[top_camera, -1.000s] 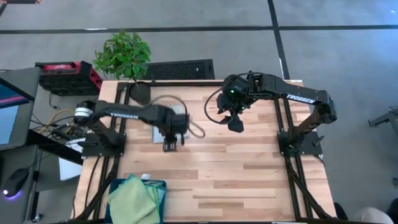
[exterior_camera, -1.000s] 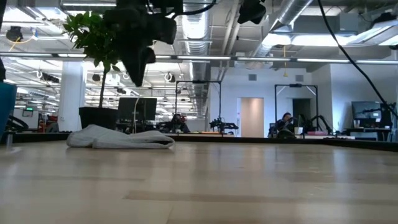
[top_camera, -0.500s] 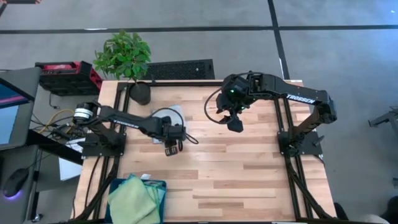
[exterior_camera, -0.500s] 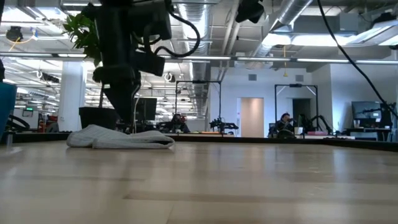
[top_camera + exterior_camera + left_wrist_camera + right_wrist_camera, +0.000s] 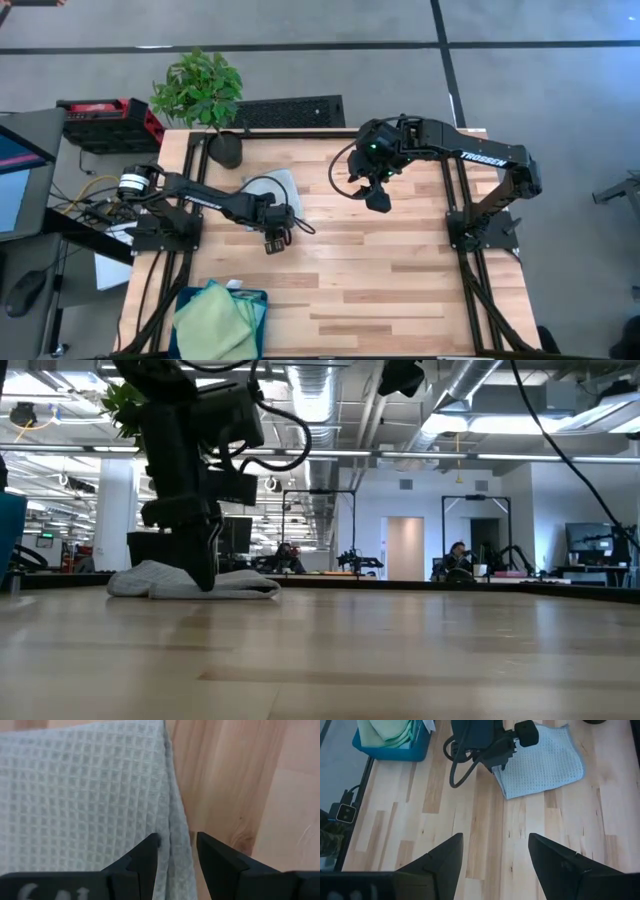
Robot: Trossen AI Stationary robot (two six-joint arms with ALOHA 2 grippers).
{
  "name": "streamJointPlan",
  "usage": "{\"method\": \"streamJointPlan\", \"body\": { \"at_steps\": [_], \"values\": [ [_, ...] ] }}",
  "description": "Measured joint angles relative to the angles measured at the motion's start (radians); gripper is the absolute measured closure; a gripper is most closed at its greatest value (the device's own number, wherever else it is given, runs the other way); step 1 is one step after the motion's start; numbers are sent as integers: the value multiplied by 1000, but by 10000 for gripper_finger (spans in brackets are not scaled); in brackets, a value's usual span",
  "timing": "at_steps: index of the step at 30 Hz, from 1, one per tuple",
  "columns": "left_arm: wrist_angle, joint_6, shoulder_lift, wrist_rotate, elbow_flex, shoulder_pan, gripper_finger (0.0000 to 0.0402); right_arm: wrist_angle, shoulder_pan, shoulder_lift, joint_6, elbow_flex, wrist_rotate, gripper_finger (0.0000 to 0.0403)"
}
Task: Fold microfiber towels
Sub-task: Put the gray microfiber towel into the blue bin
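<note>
Left wrist view, pale waffle-weave towel [image 5: 85, 795], folded flat

Folded pale grey waffle-weave towel [image 5: 85, 795] lies flat on table's far-left part; light green towel [image 5: 215, 320] heaped in bin, near-left corner.

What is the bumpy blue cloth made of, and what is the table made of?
The cloth looks like soft woven fabric, probably microfiber: its surface shows a grid of little waffle squares and a stitched edge. The table looks like pale wood with a smooth finish: it shows long planks joined together, with grain lines and small knots.
</note>
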Motion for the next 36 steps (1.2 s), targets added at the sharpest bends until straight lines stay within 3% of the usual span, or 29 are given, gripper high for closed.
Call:
{"method": "streamJointPlan", "body": {
  "at_steps": [18, 23, 29, 32, 36],
  "values": [
    [12, -65, -2, -52, -53, -1, 271, 0, 0, 0, 2, 0, 0, 154],
    [10, -86, -2, 14, -53, 4, 271, 0, 0, 0, 2, 0, 0, 154],
    [7, -73, -2, 20, -53, 1, 273, 0, 0, 0, 2, 0, 0, 154],
    [-10, -32, -2, 19, -53, -3, 296, 0, 0, 0, 2, 0, 0, 154],
    [-82, -28, -3, 17, -52, -5, 370, 0, 0, 0, 2, 0, 0, 154]
  ]
}}
